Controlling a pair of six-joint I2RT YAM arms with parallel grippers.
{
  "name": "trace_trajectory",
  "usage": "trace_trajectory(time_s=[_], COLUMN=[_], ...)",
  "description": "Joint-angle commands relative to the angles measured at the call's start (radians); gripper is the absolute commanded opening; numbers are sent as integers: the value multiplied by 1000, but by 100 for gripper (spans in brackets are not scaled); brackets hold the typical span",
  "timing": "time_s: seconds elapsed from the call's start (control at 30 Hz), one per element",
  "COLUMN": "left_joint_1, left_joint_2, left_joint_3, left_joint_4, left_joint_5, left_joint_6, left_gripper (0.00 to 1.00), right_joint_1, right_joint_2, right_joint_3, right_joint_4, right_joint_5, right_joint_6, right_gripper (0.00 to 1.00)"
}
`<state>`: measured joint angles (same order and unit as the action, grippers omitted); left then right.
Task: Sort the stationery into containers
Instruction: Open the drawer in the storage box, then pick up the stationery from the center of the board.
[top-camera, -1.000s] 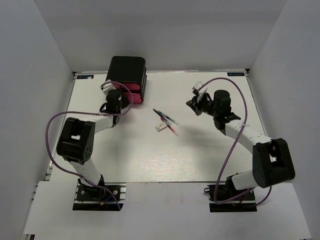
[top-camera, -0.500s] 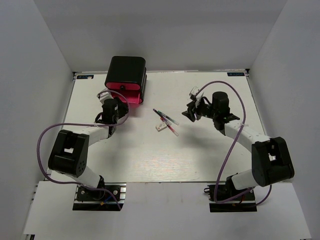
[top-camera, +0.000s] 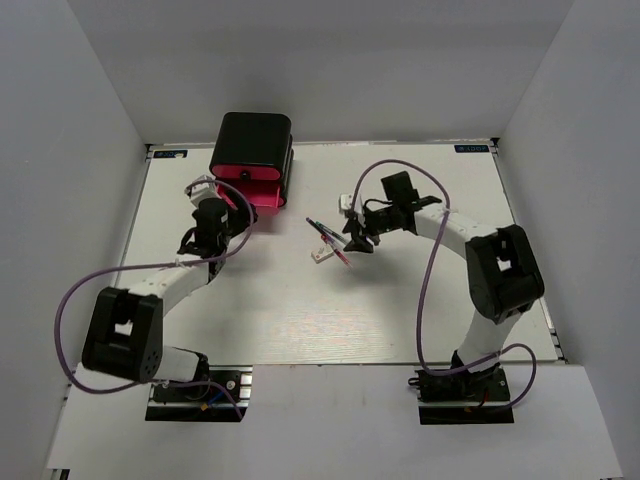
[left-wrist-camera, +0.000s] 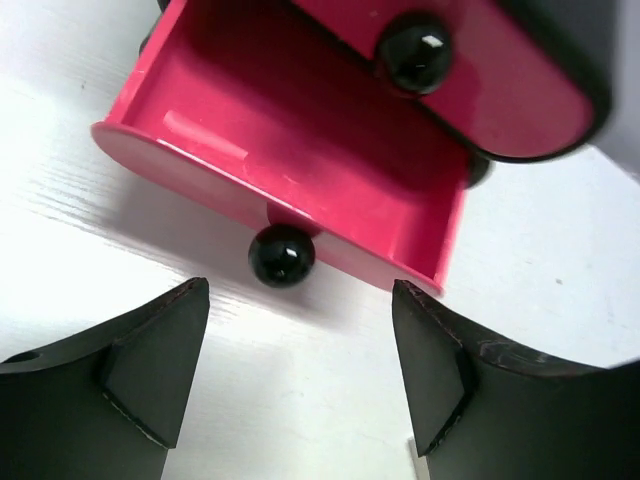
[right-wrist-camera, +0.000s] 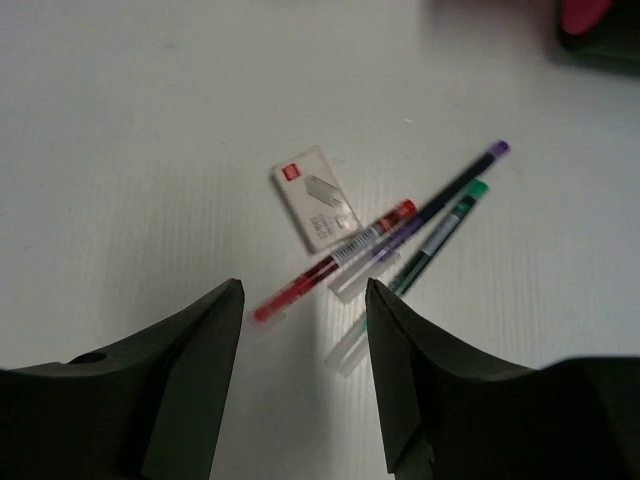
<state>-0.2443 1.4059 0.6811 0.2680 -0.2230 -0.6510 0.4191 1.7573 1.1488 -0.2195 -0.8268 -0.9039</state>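
The right claw (right-wrist-camera: 305, 330) is open and empty over three pens (right-wrist-camera: 440, 200) and a white block (right-wrist-camera: 315, 198), right of the black cabinet (top-camera: 255, 140). The left claw (left-wrist-camera: 298, 340) is open too, just in front of the knob (left-wrist-camera: 282, 255) on the cabinet's pulled-out pink drawer (left-wrist-camera: 200, 165).

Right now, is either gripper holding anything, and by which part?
Nothing is held. The left gripper is open in front of the drawer knob; the right gripper is open over the pens.
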Motion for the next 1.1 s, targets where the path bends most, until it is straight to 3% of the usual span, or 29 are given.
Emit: trace_trajectory(time_s=[0.0,0.27,0.57,0.73,1.07], left_joint_1=[-1,-1,-1,-1,-1], left_joint_2=[-119,-323,-625,-826,-892], left_joint_3=[-46,-166,-319,-394,-422], left_joint_4=[-47,-136,-315,-415,-484], left_joint_5=[20,11,20,11,2], left_joint_6=[16,-4,-126,-199,-231], left_gripper=[84,82,82,82,82], right_joint_1=[43,153,205,213,204], right_joint_2=[75,178,292,366,375], right_joint_3=[104,224,338,414,376], right_joint_4=[-303,-356,-206,-276,-367], right_joint_5=[-87,-23,52,106,156], right_joint_6=[-396,-533,-371,-383,-484], right_gripper=[58,58,58,58,58])
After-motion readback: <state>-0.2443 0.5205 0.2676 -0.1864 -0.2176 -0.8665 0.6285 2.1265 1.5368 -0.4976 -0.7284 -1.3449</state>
